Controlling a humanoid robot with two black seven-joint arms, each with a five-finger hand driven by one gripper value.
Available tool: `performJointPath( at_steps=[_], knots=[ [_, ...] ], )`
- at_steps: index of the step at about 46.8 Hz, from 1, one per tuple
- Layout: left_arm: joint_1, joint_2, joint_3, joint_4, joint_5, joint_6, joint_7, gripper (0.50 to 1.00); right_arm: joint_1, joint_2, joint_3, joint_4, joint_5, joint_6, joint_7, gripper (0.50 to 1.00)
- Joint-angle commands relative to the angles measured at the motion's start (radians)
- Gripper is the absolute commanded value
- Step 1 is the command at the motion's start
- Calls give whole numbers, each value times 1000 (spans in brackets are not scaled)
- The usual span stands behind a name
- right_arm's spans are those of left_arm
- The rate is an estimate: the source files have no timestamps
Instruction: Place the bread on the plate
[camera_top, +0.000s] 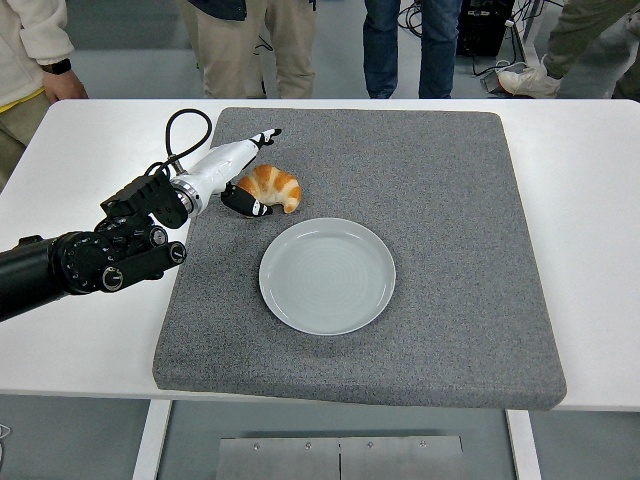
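The bread (276, 188), a golden croissant, lies on the grey mat (430, 180) just up and left of the pale round plate (327, 275), which holds nothing. My left hand (256, 168) reaches in from the left and sits against the croissant's left side. Its white fingers (262, 136) stretch out past the far side of the bread. Its dark thumb (246, 204) lies along the near side. The hand is open and spread beside the bread, not closed on it. The right arm is out of view.
The mat covers most of the white table (590, 200). Several people stand along the table's far edge; one person's hand (62, 82) hangs at the far left corner. A black cable (185, 125) loops above my left wrist.
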Motion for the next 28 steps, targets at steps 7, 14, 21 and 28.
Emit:
performJointPath(
  at_steps=[7,14,21,28],
  knots=[
    [2,-33,-3,26,-10,-1,-19,954,0,0,0,0,0,0,0,1000],
    [8,-45,-3,33,-15,-1,-22,912,0,0,0,0,0,0,0,1000],
    [17,-48,-3,40,-15,-1,-19,875,0,0,0,0,0,0,0,1000],
    [20,-56,-3,54,-17,-1,-19,802,0,0,0,0,0,0,0,1000]
  ],
)
